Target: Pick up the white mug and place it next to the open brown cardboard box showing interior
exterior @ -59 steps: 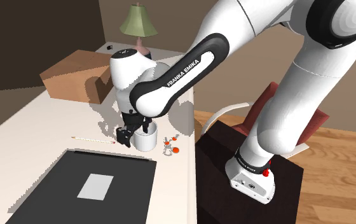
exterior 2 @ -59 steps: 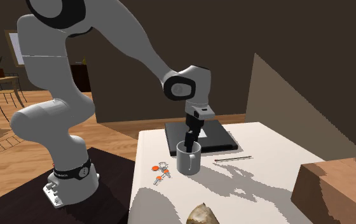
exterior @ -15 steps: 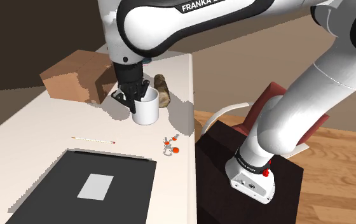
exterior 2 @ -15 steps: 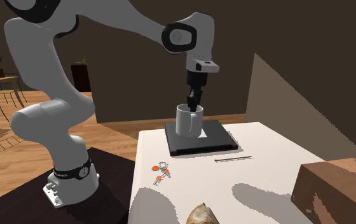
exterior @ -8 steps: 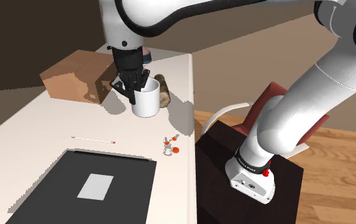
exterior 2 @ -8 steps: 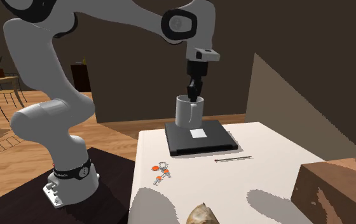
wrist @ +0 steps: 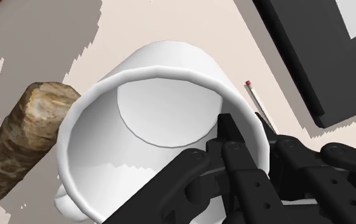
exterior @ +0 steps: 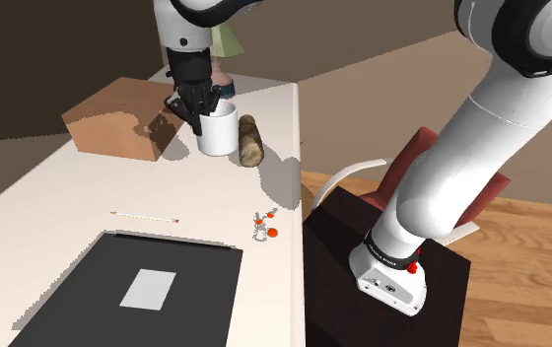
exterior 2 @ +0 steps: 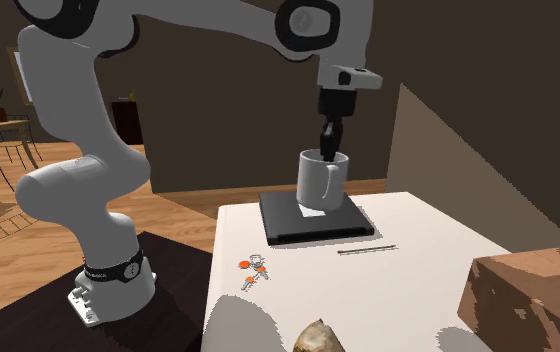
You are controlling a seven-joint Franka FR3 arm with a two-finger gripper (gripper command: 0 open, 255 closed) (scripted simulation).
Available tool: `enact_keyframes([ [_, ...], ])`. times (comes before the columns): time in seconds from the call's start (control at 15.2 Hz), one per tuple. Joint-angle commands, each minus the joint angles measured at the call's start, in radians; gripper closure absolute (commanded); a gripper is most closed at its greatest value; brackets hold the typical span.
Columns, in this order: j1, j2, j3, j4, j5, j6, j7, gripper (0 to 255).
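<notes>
Shoulder view: grips white mug (exterior: pixel 218 130) at the rim with black gripper (exterior: pixel 197 106), arm reaching in from twelve o'clock. Brown cardboard box (exterior: pixel 116 118) at nine o'clock of mug, just beside it as seen here. Rough brown log (exterior: pixel 250 140) at three o'clock of mug, lying on pale table (exterior: pixel 57 197). Lamp (exterior: pixel 227 44) at twelve o'clock, partly behind the arm. Match (exterior: pixel 144 216) at seven o'clock of mug, well apart. Keys (exterior: pixel 263 227) at five o'clock, near the table edge. Black pad (exterior: pixel 136 296) at six o'clock, with pale rectangle on top.

Second exterior view: hangs clear of the table, mug (exterior 2: pixel 321 178) upright under gripper (exterior 2: pixel 329 140), handle toward five o'clock. Pad (exterior 2: pixel 313 218) at six o'clock of mug, match (exterior 2: pixel 366 250) at five, keys (exterior 2: pixel 253 270) at seven, box (exterior 2: pixel 528 300) at four, well apart.

Wrist view: gripper (wrist: pixel 234 146) clamped on mug (wrist: pixel 157 127) wall, one finger inside the rim, one outside. Log (wrist: pixel 24 140) just beside mug.
</notes>
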Motion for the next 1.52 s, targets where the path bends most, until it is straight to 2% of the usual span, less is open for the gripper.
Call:
enact_keyframes([
  [0.0, -0.015, 0.053, -0.014, 0.050, -0.023, -0.001, -0.023, 255],
  [0.46, -0.055, 0.259, -0.058, 0.299, -0.096, -0.055, -0.095, 255],
  [0.92, -0.066, 0.518, -0.098, 0.666, -0.163, -0.170, -0.166, 255],
  [0.99, -0.065, 0.534, -0.100, 0.690, -0.167, -0.179, -0.170, 255],
  [1.45, -0.074, 0.523, -0.102, 0.579, -0.165, -0.079, -0.168, 255],
])
